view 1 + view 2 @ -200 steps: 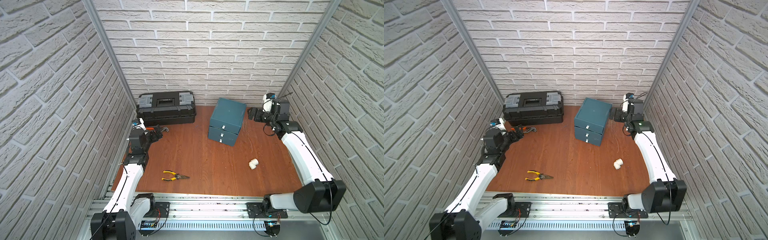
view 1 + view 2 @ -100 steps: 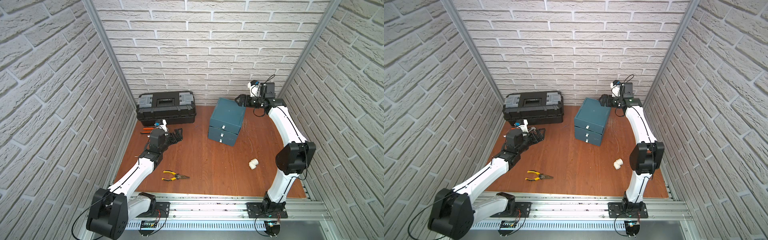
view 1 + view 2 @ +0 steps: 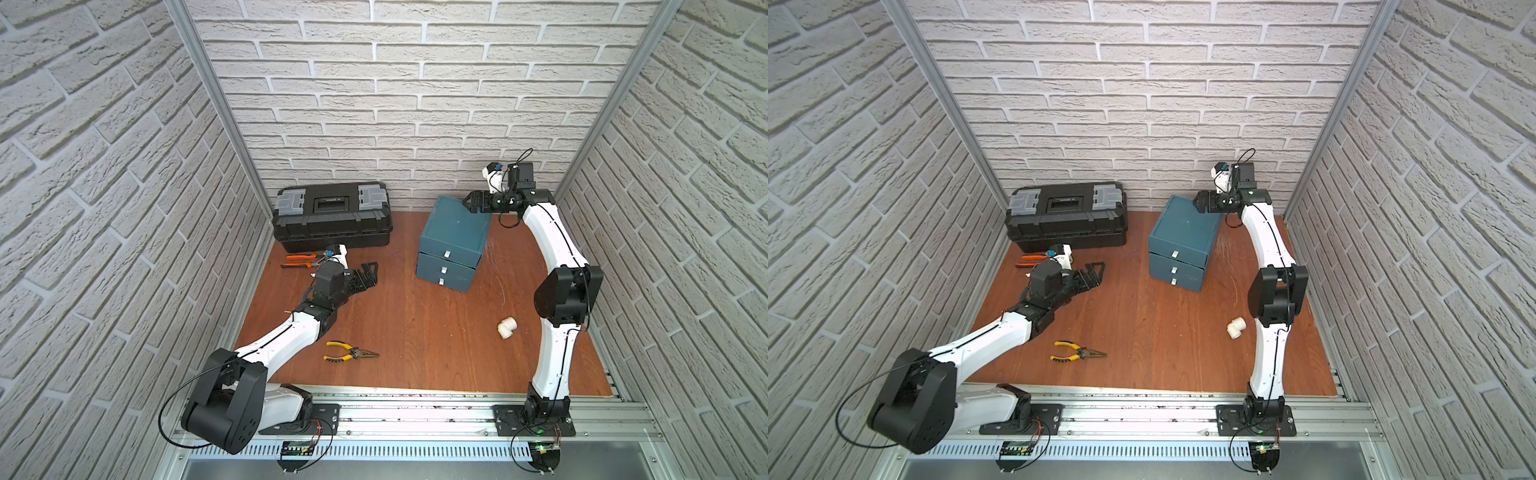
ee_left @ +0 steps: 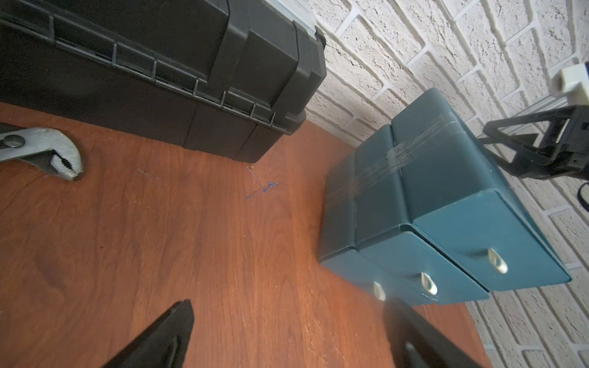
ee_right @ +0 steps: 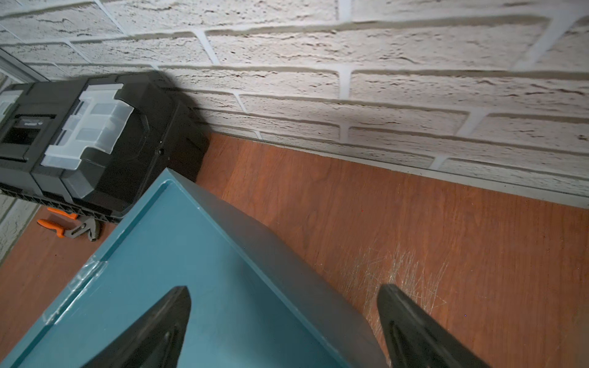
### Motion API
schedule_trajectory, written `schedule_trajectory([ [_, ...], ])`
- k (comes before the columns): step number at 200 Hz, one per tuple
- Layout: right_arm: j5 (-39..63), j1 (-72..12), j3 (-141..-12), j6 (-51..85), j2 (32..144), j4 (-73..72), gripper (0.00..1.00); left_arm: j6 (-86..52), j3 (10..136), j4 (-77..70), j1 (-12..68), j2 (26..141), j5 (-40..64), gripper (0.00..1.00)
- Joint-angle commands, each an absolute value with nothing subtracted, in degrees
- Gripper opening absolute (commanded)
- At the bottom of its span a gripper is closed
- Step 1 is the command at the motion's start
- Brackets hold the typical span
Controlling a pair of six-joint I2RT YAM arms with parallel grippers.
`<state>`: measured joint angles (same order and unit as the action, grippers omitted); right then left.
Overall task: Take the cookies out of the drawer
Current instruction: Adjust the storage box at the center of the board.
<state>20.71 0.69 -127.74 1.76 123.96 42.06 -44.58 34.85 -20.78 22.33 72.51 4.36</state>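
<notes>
While its jaws stand wide and empty, the right gripper (image 3: pixel 473 203) straddles a top edge of the drawer cabinet (image 3: pixel 453 235) near the back wall (image 3: pixel 415 124). The left gripper (image 3: pixel 368 272), likewise spread, hovers over bare table (image 3: pixel 415 324). All three drawers (image 3: pixel 446 270) are shut and the cookies cannot be seen.

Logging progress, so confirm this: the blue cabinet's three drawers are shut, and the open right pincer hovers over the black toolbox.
Wrong on one count: the open right pincer hovers over the back corner of the blue cabinet, not the toolbox. The right wrist view shows it.
</notes>
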Motion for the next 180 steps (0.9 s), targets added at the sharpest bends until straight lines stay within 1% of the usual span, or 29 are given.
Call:
schedule_trajectory([
  [1,23.7,1.0,-129.5,-2.6,124.3,46.7,0.95,-44.7,34.0,-24.7,22.8,72.7,4.1,0.98],
  [54,36.2,0.9,-128.6,-9.6,123.2,57.5,0.9,-46.2,33.8,-27.4,23.4,74.2,4.4,0.98],
  [91,39.3,0.3,-123.5,-9.2,118.8,56.4,0.89,-49.3,34.9,-30.0,25.3,74.5,3.9,0.98],
  [111,40.1,-0.2,-122.0,-8.0,116.7,55.2,0.88,-51.6,35.7,-32.3,27.7,75.1,4.1,0.96],
  [121,38.5,-0.3,-122.1,-7.1,115.9,55.0,0.87,-53.3,36.3,-33.5,29.4,75.6,4.1,0.94],
  [133,34.1,-0.5,-122.4,-5.5,114.6,54.0,0.87,-55.8,37.0,-35.3,31.6,76.9,4.0,0.92],
  [143,28.5,-0.7,-122.3,-3.4,113.8,52.0,0.87,-58.0,37.7,-37.8,33.5,78.5,3.9,0.92],
  [146,26.8,-0.7,-122.2,-2.9,112.0,51.4,0.87,-58.5,37.8,-38.7,34.2,78.9,3.8,0.92],
  [162,17.4,-1.0,-121.6,1.0,109.2,48.8,0.87,-62.1,39.1,-42.2,37.3,81.9,2.9,0.87],
  [180,12.4,-1.6,-118.5,5.6,105.9,46.3,0.86,-65.3,41.0,-45.8,40.2,85.8,2.3,0.84],
])
